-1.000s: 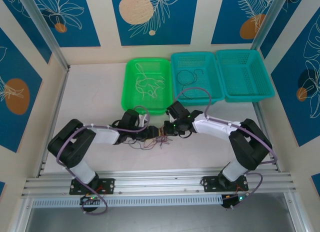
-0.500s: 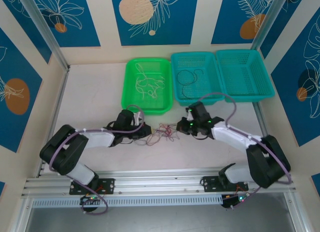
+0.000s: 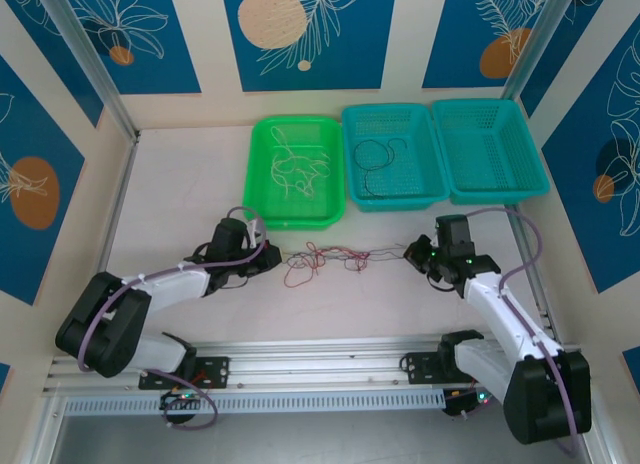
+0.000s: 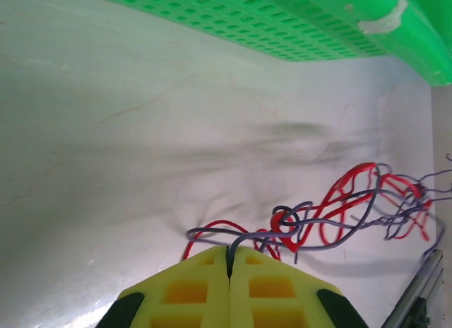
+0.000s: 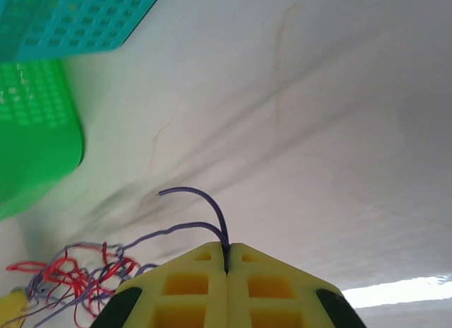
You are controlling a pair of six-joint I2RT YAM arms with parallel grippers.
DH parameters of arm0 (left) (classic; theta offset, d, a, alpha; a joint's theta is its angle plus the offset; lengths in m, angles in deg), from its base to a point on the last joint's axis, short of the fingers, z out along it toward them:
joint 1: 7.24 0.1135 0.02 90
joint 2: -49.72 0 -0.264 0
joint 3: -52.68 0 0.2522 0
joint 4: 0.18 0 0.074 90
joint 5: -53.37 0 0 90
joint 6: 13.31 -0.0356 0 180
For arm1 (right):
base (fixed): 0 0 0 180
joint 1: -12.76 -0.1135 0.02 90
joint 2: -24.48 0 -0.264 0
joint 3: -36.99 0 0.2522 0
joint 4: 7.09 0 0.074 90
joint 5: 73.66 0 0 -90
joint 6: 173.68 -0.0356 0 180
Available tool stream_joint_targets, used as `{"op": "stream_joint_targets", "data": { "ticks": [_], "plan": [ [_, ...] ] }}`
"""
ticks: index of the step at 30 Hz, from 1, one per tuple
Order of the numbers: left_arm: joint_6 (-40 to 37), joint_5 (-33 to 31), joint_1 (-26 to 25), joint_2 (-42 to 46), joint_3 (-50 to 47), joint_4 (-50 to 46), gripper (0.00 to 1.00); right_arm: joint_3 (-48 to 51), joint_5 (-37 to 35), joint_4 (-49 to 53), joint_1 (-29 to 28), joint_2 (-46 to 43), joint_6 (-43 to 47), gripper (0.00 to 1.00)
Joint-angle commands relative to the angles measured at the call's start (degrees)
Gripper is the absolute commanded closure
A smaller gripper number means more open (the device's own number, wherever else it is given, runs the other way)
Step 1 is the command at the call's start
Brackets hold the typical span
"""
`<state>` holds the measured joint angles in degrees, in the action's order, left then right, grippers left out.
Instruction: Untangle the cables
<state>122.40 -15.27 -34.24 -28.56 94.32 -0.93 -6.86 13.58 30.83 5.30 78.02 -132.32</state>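
Here, thin red and grey cables (image 3: 330, 258) form a looped tangle on the smooth white table (image 3: 170, 204), strung between left gripper (image 3: 274, 258) and right gripper (image 3: 410, 253), whose yellow jaws each pinch a strand.

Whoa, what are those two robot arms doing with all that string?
They're untangling thin wires. The left gripper and the right gripper each pinch a dark wire at opposite ends of the cables, a red and dark tangle stretched across the table between them. White wires lie in the green basket, a black one in the teal basket beside it.
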Motion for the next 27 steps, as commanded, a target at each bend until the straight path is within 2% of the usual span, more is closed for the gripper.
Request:
{"op": "stream_joint_targets", "data": {
  "ticks": [1,4,6,11,13,15,21,27],
  "plan": [
    [-2.7,-0.6,0.9,0.9,-0.1,-2.0,1.0,1.2,-6.8,5.5,0.9,-4.2,-2.8,1.0],
    [-3.9,-3.4,0.9,1.5,-0.2,-4.4,1.0,2.0,-11.3,8.5,2.5,-9.0,-5.8,1.0],
    [-4.7,-4.6,1.3,2.4,-0.1,-5.9,1.0,3.2,-11.3,9.9,6.4,-12.9,-7.3,1.0],
    [-6.1,-7.6,4.7,6.1,-0.6,-11.2,1.0,4.5,-3.9,12.6,22.5,-21.9,-6.4,1.0],
    [-6.1,-8.6,7.5,8.6,-1.3,-13.4,1.0,3.7,-0.1,13.1,28.7,-23.2,-4.5,1.0],
    [-6.5,-8.7,9.4,10.5,-2.2,-14.2,1.0,2.8,2.6,13.8,32.5,-22.9,-3.2,1.0],
    [-7.5,-8.7,10.6,12.5,-2.2,-16.2,1.0,1.2,3.6,11.7,33.3,-20.6,-3.0,1.0],
    [-6.5,-16.2,13.8,17.0,-3.6,-22.9,1.0,-5.6,6.0,11.0,38.9,-18.5,-3.1,1.0]
  ]
}}
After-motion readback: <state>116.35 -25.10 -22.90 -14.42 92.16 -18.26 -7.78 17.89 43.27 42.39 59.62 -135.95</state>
